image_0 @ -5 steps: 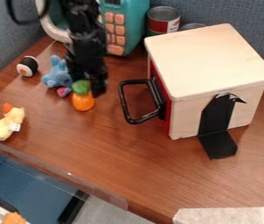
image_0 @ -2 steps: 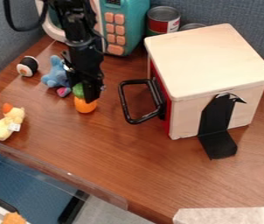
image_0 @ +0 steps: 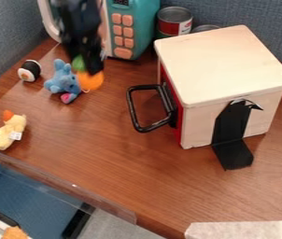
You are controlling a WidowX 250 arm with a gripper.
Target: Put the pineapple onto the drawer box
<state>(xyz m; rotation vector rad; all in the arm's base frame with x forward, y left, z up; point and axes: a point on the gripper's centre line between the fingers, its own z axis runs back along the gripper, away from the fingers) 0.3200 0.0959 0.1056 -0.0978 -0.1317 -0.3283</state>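
The black gripper (image_0: pixel 88 69) hangs at the upper left, left of the drawer box and in front of the toy microwave. It is shut on the pineapple (image_0: pixel 90 81), an orange toy with a green top, which is held up beside the blue plush. The green top is partly covered by the gripper. The drawer box (image_0: pixel 222 63) stands at the upper right, with a flat pale wooden top, a red front and a black handle facing left.
A blue plush toy (image_0: pixel 62 82), a sushi toy (image_0: pixel 29 71) and a yellow duck (image_0: pixel 7 131) lie on the left of the table (image_0: pixel 124 172). Behind stand a teal toy microwave (image_0: pixel 131 28) and a can (image_0: pixel 173 21). A black bracket (image_0: pixel 232 135) leans on the box's near side.
The gripper first came down onto the pineapple, then rose with it. The pineapple has left its spot on the table and now appears higher up in the view.
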